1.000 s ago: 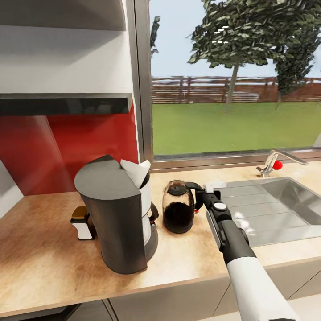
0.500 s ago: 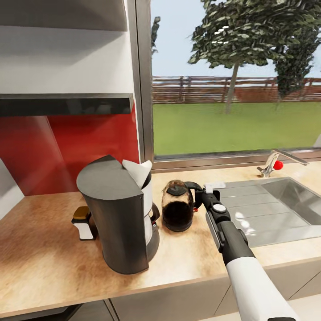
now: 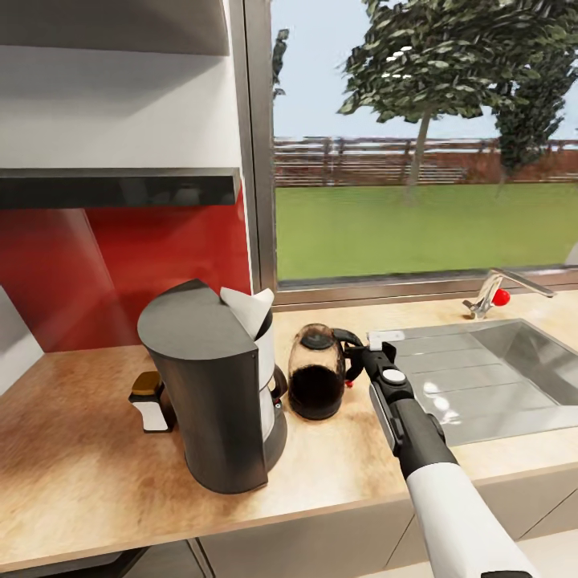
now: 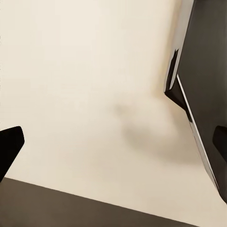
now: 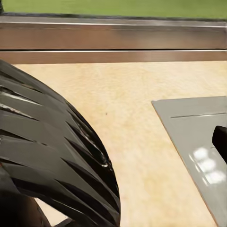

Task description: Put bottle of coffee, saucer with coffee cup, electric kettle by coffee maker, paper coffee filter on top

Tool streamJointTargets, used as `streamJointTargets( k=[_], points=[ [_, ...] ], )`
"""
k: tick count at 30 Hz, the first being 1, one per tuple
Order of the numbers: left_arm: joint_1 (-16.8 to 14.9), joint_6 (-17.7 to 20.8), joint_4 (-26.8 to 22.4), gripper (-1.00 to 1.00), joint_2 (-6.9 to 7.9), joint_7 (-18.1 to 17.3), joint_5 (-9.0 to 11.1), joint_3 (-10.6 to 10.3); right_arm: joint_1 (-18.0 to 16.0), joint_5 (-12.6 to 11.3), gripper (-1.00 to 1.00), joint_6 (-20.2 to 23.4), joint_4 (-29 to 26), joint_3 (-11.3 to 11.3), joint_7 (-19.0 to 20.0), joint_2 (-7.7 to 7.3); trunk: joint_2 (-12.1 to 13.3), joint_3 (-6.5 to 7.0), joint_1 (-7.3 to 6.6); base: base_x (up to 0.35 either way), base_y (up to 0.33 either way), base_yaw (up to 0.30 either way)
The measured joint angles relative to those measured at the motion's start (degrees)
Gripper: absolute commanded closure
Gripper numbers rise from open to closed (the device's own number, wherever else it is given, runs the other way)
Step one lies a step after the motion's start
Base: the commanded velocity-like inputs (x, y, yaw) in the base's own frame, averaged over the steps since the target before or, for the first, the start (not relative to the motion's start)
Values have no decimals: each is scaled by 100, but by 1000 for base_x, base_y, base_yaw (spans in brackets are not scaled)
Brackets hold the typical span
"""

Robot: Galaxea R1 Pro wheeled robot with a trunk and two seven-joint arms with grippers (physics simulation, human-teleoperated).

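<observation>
The coffee maker (image 3: 213, 393) stands on the kitchen countertop (image 3: 80, 457) with a white paper coffee filter (image 3: 249, 309) on its top. The bottle of coffee (image 3: 148, 400) stands close by the maker, on the side away from the sink. On the maker's other side the electric kettle (image 3: 315, 384) sits on the worktop, upright. My right gripper (image 3: 361, 353) is at its loop handle, and the kettle's black handle (image 5: 52, 156) looms right in front of the wrist camera. One fingertip (image 5: 220, 141) stands wide out, so the jaws are open. My left gripper (image 4: 113, 142) is open over a beige surface. The saucer and coffee cup are out of view.
The black kitchen shelf (image 3: 120, 189) hangs above the red backsplash (image 3: 120, 265). A steel sink (image 3: 498, 369) with a faucet (image 3: 490, 295) lies to the right of the kettle. A window ledge (image 3: 417, 287) runs behind, and the counter's front edge (image 3: 321, 514) is near me.
The kettle has shifted a little toward the coffee maker and stands upright. My right arm has barely moved. The camera shifted slightly early on.
</observation>
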Motion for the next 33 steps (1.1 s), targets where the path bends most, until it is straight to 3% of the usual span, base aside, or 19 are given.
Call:
streamJointTargets(
  k=[13,22,33],
  points=[
    [0,-3,0,-100,3,-8,0,0,-1,19,-100,-181,357,-2,-4,-1,1,0,1,-16,0,0],
    [0,0,0,-100,0,-1,0,-2,0,-6,-100,-207,370,2,5,1,1,0,3,-314,-19,0],
    [0,1,0,-100,15,-2,0,-8,0,-3,-100,-208,363,2,5,1,0,0,2,-226,-174,0]
  ],
)
